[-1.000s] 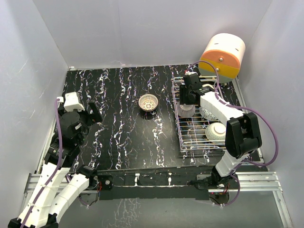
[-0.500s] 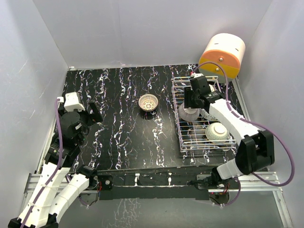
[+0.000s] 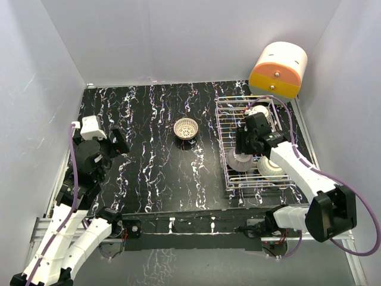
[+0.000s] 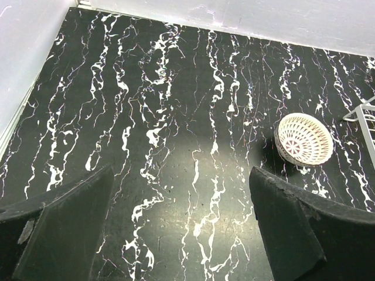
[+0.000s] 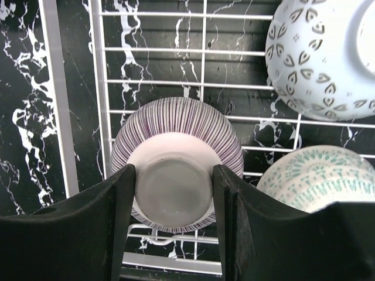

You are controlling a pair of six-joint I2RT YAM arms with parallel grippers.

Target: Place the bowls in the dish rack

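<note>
The silver wire dish rack stands at the right of the table. My right gripper is shut on the foot ring of an upside-down purple-striped bowl, over the rack's near-left part. In the right wrist view the fingers clamp the pale foot of this bowl above the rack wires. A white lattice bowl sits upright on the table left of the rack, also in the left wrist view. My left gripper is open and empty at the far left.
Three more upside-down bowls lie in the rack: one at its far end, a white one with leaf marks and a teal-patterned one, the latter at the near right. An orange-and-cream cylinder stands behind the rack. White walls enclose the black marbled table.
My right gripper has carried the purple-striped bowl from the rack's far-left part toward its near end. The left arm and the lattice bowl have not moved.
</note>
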